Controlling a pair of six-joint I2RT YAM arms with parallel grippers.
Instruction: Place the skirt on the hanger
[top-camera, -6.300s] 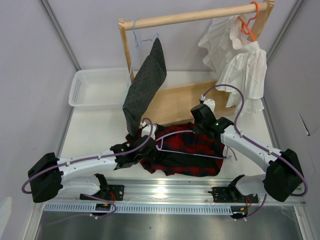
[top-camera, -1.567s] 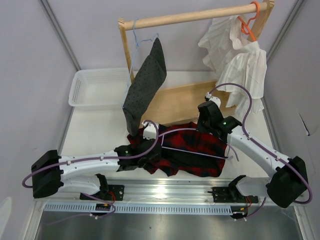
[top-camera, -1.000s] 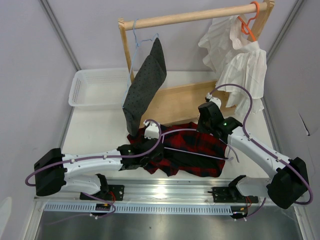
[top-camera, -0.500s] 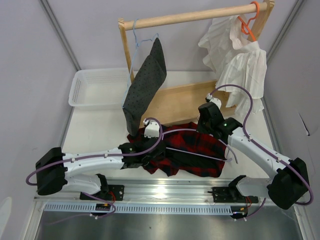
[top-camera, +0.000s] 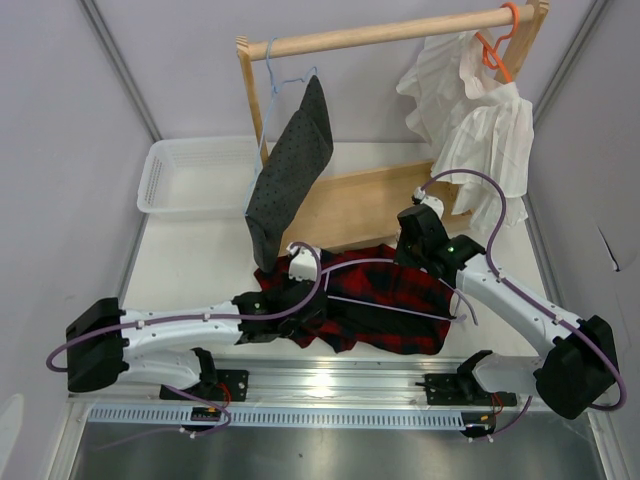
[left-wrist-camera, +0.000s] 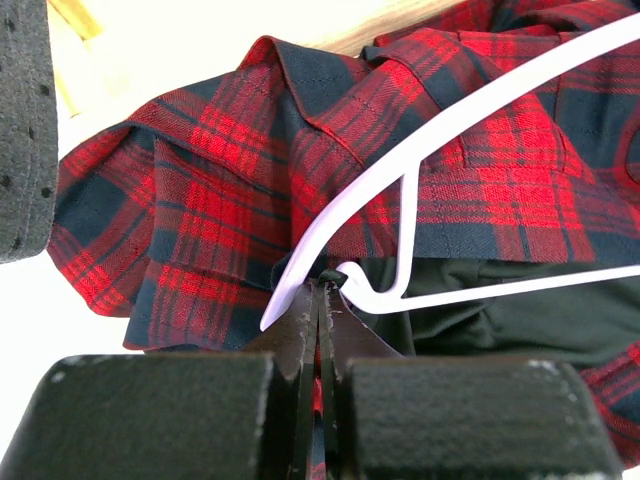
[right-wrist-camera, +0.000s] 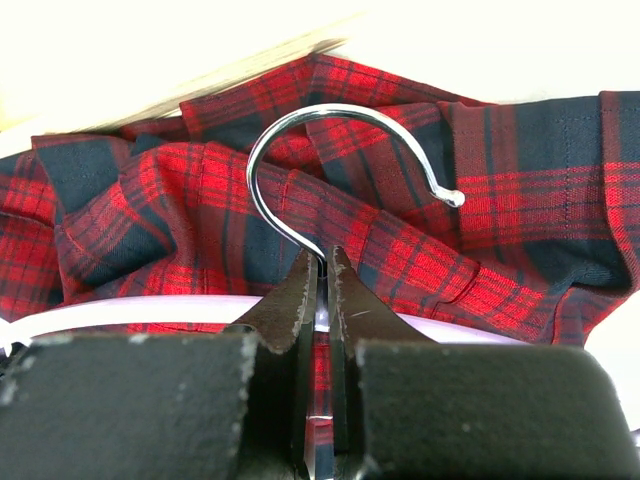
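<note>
Basket (top-camera: 190, 207) sits well apart from skirt (top-camera: 400, 290) and hanger (top-camera: 385, 306).

hanger (top-camera: 390, 306) on skirt (top-camera: 395, 280) | skirt before rack (top-camera: 380, 36) | basket (top-camera: 200, 182) left of rack

The white table (top-camera: 190, 260) carries three things from where I stand. The plaid skirt (top-camera: 400, 300) lies crumpled near the front edge. A white slatted basket (top-camera: 165, 180) sits at the far left, and the wooden clothes rack (top-camera: 360, 205) (broad board at its foot) stands just behind the skirt.
</note>
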